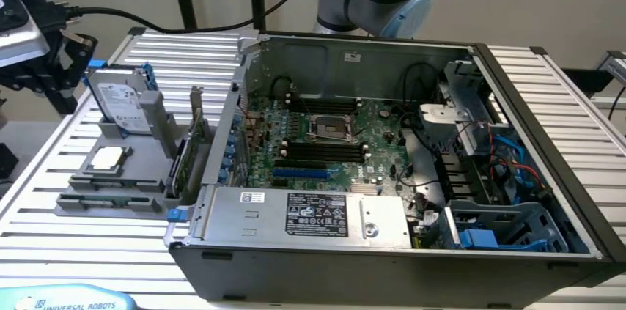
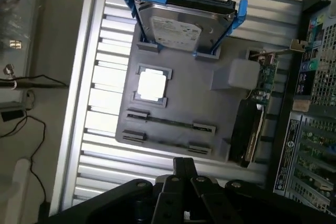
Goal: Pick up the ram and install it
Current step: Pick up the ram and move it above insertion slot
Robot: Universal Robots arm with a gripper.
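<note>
The ram is a thin stick standing on edge between two holders of the grey fixture. In the exterior view the ram shows greenish, low on the fixture at the exterior view's left. My gripper hangs above the slatted table, short of the fixture's near edge and apart from the ram. Its dark fingers are shut together with nothing between them. The motherboard's black slots lie inside the open computer case.
On the fixture also stand a hard drive in a blue bracket, a square silver processor and a green expansion card. A teal teach pendant is at the exterior view's lower left. Black equipment with cables stands at upper left.
</note>
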